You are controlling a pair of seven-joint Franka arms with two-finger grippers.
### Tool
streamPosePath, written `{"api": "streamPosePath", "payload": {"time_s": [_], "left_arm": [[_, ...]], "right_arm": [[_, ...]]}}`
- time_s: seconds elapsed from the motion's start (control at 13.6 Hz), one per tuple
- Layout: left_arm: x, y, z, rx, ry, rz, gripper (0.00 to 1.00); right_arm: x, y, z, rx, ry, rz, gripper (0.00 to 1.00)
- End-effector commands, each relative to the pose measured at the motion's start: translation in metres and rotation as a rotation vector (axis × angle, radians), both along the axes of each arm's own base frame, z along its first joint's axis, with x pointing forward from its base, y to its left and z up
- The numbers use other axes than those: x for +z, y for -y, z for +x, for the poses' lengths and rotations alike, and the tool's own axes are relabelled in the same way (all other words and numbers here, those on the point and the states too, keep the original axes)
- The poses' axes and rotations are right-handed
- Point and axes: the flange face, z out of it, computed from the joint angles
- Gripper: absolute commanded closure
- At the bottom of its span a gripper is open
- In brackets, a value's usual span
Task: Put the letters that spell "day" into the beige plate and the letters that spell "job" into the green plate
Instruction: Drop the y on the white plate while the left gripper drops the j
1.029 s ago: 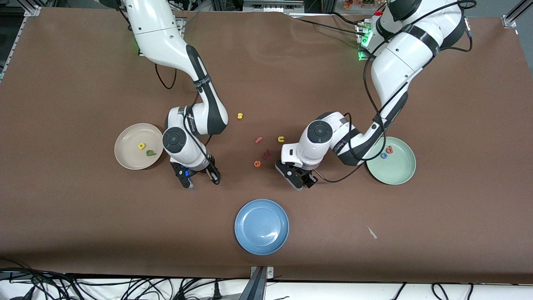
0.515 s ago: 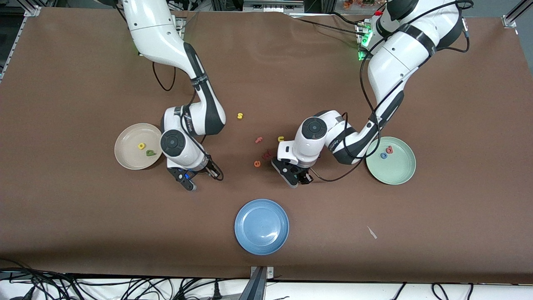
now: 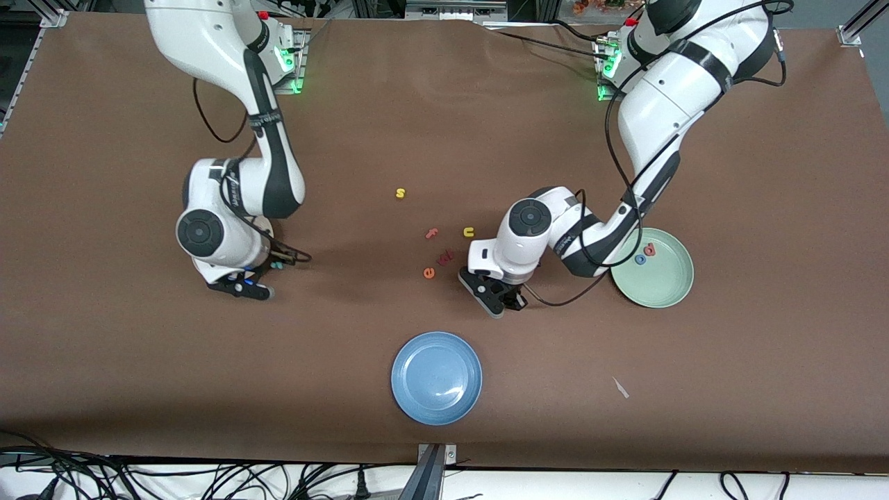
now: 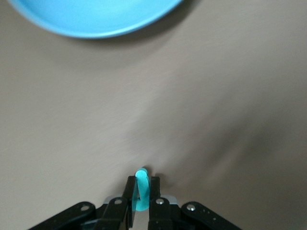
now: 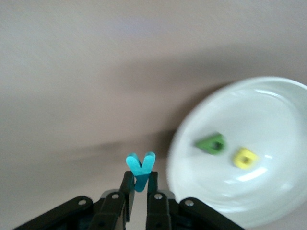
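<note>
My right gripper [image 5: 139, 179] is shut on the teal "y" [image 5: 141, 167] and hangs just outside the rim of the beige plate [image 5: 278, 115]. The dark green "a" [image 5: 211, 143] and yellow "d" [image 5: 244, 158] lie in that plate. In the front view the right gripper [image 3: 281, 262] and its wrist cover most of the plate. My left gripper [image 4: 142, 181] is shut on the teal "j" [image 4: 142, 189], low over bare table. From the front the left gripper [image 3: 512, 300] sits between the loose letters and the green plate [image 3: 660, 285], which holds the pinkish-red "b" [image 3: 650, 249] and blue "o" [image 3: 640, 260].
A blue plate [image 3: 437, 377] lies nearer the front camera, mid-table. Loose letters sit mid-table: yellow "s" [image 3: 400, 193], pink "f" [image 3: 432, 233], yellow "u" [image 3: 469, 231], a red letter [image 3: 445, 256] and orange "e" [image 3: 429, 273]. A white scrap [image 3: 620, 387] lies toward the left arm's end.
The right arm has swung with the "y" from mid-table to the beige plate and now covers most of it. The left gripper has shut on the "j", staying about where it was.
</note>
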Motion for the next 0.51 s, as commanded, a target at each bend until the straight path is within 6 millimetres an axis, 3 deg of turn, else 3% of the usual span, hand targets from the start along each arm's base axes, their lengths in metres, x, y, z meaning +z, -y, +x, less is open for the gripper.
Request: {"api": "streamPosePath", "payload": {"time_s": [0.0,0.29,0.37,0.44], "left_arm": [[0.055,-0.032,0.009,0.062,-0.076,0.035,1.00],[0.094,-0.134,0.023,0.114,-0.304,0.072,1.00],[0.097,-0.160,0.025,0.123,-0.348,0.090,1.00],[0.098,-0.180,0.023,0.133,-0.397,0.115,1.00]], "right_arm": [[0.008,0.026,-0.028,0.059,-0.051,0.009,1.00],[0.007,0.068,-0.021,0.128,-0.063,0.013,1.00],[0.004,0.071,-0.021,0.125,-0.068,0.008,0.83],[-0.001,0.073,-0.021,0.115,-0.078,0.000,0.48]]}}
